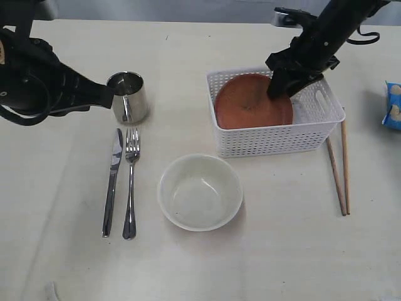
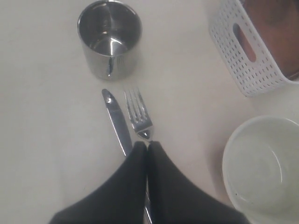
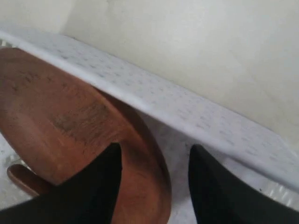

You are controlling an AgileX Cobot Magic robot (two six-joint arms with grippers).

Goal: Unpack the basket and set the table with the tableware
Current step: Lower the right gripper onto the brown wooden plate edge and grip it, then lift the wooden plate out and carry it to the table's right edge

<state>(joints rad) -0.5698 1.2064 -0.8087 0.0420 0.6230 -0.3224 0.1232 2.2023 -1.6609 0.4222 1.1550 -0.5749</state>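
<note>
The white basket (image 1: 276, 141) stands at the right on the table (image 1: 62, 238) with the brown plate (image 1: 250, 103) leaning inside. My right gripper (image 1: 282, 88) reaches into it, open, its jaws astride the plate's rim (image 3: 154, 186); one finger is over the plate (image 3: 60, 112), the other by the basket wall (image 3: 187, 112). A reddish-brown wooden end (image 3: 23, 179) peeks from under the plate. On the table lie the knife (image 1: 113, 182), fork (image 1: 130, 188), steel mug (image 1: 128, 97), cream bowl (image 1: 200, 191) and two chopsticks (image 1: 338, 169). My left gripper (image 2: 147, 143) hovers shut and empty over the fork (image 2: 138, 114).
A blue snack bag (image 1: 393, 106) lies at the far right edge. The chopsticks lie just right of the basket. The bowl (image 2: 264, 168) sits close to the basket's front wall (image 2: 247, 60), and the mug (image 2: 110, 39) stands just beyond the knife (image 2: 117, 121).
</note>
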